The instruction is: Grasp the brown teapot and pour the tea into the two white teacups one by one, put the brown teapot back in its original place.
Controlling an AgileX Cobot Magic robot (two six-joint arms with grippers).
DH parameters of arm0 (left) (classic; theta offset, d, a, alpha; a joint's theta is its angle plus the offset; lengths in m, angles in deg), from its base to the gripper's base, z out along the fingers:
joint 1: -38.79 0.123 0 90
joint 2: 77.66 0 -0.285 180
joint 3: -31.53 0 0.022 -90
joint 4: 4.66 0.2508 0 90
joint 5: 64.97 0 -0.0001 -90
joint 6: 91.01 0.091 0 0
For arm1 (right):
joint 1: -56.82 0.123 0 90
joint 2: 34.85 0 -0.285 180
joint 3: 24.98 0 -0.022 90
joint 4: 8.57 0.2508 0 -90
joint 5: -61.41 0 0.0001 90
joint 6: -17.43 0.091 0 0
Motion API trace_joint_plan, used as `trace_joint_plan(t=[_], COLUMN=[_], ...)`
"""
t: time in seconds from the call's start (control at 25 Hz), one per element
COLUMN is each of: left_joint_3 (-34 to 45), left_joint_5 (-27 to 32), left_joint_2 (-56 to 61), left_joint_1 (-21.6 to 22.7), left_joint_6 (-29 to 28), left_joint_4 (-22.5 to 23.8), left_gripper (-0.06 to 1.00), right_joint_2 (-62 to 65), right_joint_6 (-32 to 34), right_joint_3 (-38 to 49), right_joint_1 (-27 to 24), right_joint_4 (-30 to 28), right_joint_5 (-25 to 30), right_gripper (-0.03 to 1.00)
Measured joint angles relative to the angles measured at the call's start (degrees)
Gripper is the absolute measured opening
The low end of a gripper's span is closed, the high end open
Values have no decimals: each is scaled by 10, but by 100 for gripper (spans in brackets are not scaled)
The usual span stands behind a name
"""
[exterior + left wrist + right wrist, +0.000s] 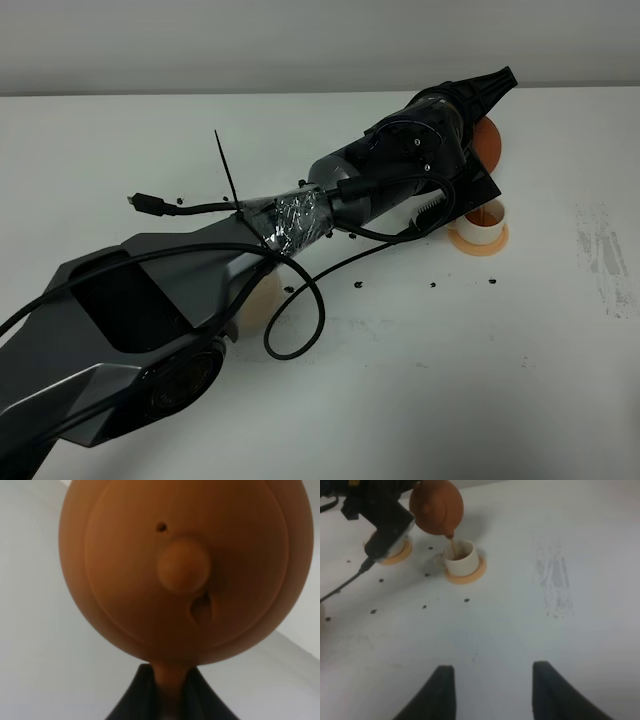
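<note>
My left gripper reaches across to the right and is shut on the loop handle of the brown teapot. In the left wrist view the teapot's lid and knob fill the frame, with the handle between the fingers. In the right wrist view the teapot is tilted and a thin stream of tea falls into a white teacup on its orange coaster. That cup also shows in the exterior high view. The second coaster lies under the left gripper; its cup is partly hidden. My right gripper is open and empty.
The beige saucer lies partly under the left arm. A loose black cable loops over the table. Small dark specks dot the surface near the cups. A grey scuff patch marks the table to the right.
</note>
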Motion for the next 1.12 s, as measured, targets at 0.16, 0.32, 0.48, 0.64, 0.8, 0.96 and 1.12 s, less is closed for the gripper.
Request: trace_joint_plan(t=[0.16, 0.32, 0.48, 0.64, 0.8, 0.96, 1.12], left_joint_3=[0, 0, 0, 0, 0, 0, 0], left_joint_5=[0, -1, -6, -7, -9, -9, -11], left_joint_2=[0, 0, 0, 0, 0, 0, 0], left_joint_1=[0, 0, 0, 0, 0, 0, 0], left_joint_6=[0, 1, 4, 22, 30, 31, 31], left_joint_4=[13, 23, 25, 25, 28, 37, 39], left_gripper=[12, 12, 12, 12, 12, 12, 12], right_joint_2=[0, 0, 0, 0, 0, 0, 0], right_joint_6=[0, 0, 0, 0, 0, 0, 0], right_joint_3=[0, 0, 0, 0, 0, 0, 0], right_joint_1=[0, 0, 0, 0, 0, 0, 0], right_joint_4=[0, 0, 0, 0, 0, 0, 0], right_joint_5=[0, 0, 0, 0, 0, 0, 0], right_gripper=[38, 38, 38, 38, 38, 38, 38])
